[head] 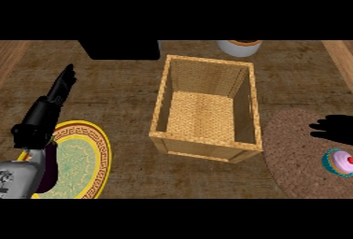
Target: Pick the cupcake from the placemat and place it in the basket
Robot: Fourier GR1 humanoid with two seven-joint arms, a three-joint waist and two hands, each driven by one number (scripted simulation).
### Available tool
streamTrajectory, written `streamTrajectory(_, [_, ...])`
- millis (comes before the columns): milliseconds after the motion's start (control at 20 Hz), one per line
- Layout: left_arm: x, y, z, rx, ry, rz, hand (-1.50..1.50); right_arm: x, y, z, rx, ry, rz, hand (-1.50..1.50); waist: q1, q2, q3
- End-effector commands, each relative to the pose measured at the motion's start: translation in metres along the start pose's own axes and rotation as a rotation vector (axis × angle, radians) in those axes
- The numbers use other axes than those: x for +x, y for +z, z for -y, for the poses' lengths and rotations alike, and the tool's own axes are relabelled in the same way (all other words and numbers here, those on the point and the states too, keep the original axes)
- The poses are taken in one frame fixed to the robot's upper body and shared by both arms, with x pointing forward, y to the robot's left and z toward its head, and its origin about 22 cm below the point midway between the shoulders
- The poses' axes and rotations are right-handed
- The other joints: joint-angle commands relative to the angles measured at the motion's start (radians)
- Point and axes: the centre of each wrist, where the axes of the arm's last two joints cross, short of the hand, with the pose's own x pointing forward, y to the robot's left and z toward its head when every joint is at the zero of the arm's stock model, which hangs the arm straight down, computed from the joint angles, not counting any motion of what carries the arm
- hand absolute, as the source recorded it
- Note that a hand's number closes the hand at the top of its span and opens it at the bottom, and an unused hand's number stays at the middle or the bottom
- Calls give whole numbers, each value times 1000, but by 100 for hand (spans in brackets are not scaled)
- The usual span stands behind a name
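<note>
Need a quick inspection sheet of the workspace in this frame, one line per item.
Surface: brown counter.
Job's things: cupcake on the placemat; basket holds nothing.
Clutter: yellow-rimmed plate at left; white cup and black box at the far edge.
Robot hands: left robot hand open, fingers straight; right robot hand open above the cupcake, apart from it.
Cables: nothing seen.
Surroundings: nothing seen.

At centre the basket (207,112) is tan woven wicker. At lower left, a plate (86,158) with a yellow rim, a dark key-pattern band and a pale green middle. The counter (124,84) is mottled brown. At right, the mat (296,158) is dull pinkish-brown; the cupcake (341,162) – pink icing, teal wrapper.
</note>
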Motion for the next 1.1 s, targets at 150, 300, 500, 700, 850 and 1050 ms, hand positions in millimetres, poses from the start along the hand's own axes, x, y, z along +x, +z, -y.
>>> streamTrajectory(150, [9, 5, -6, -1, -9, -13, 0, 1, -24, -14, 5, -25, 48, -150, 1, -1, 0])
streamTrajectory(300, [21, 13, -7, -2, 2, -9, 0, -12, -16, -28, 22, -58, 48, -150, 4, -1, 0])
streamTrajectory(500, [-7, 16, 0, -8, 7, -12, 0, -11, -16, -33, 30, -44, 53, -150, -3, -1, 0])
streamTrajectory(700, [-9, -1, -2, -2, 1, 17, 0, -19, -42, -32, 0, -71, 61, -150, 1, 2, 0])
streamTrajectory(850, [7, 1, -5, 9, -7, 14, 0, -4, -33, -51, 27, -59, 56, -150, -7, -2, 0])
streamTrajectory(1050, [9, -2, 4, -1, 0, 13, 0, -25, -37, -57, 32, -61, 33, -150, 0, 0, 0])
